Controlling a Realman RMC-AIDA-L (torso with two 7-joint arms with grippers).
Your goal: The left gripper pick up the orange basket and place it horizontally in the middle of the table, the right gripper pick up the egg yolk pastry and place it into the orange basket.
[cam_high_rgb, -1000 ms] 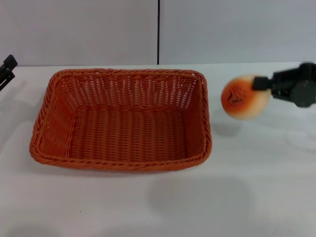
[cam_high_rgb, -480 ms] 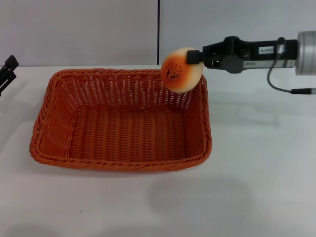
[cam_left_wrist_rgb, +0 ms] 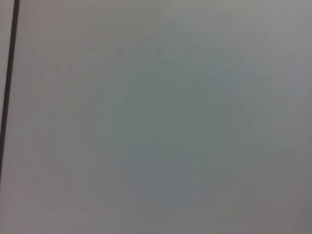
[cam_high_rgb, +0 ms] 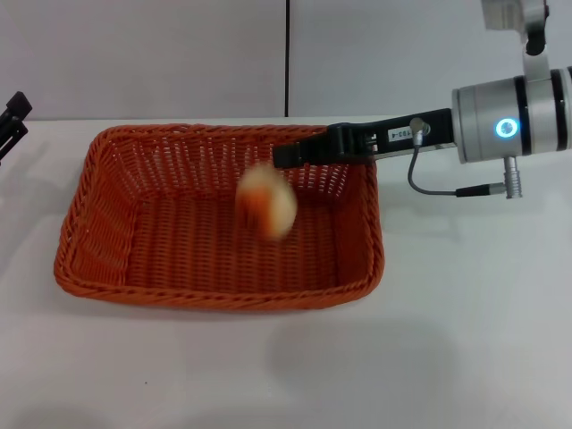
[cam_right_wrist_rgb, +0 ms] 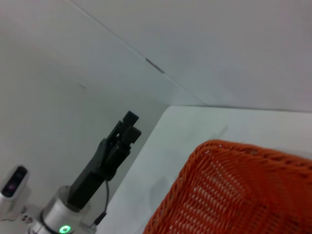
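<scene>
Orange wicker, the orange basket [cam_high_rgb: 219, 219] lies flat and lengthwise across the middle of the white desk [cam_high_rgb: 465, 340]. The egg yolk pastry [cam_high_rgb: 266, 205] appears blurred inside the basket's outline, apart from any pincer; whether it touches the basket floor cannot be told. The right pincer [cam_high_rgb: 279, 155] reaches level over the far right rim, holding nothing; finger spacing cannot be told. The left pincer [cam_high_rgb: 12, 123] sits at the desk's far left edge, fingers apart.

Lab test bench: bare white table [cam_high_rgb: 465, 357], plain grey wall panels [cam_high_rgb: 143, 54] (dark seam).
</scene>
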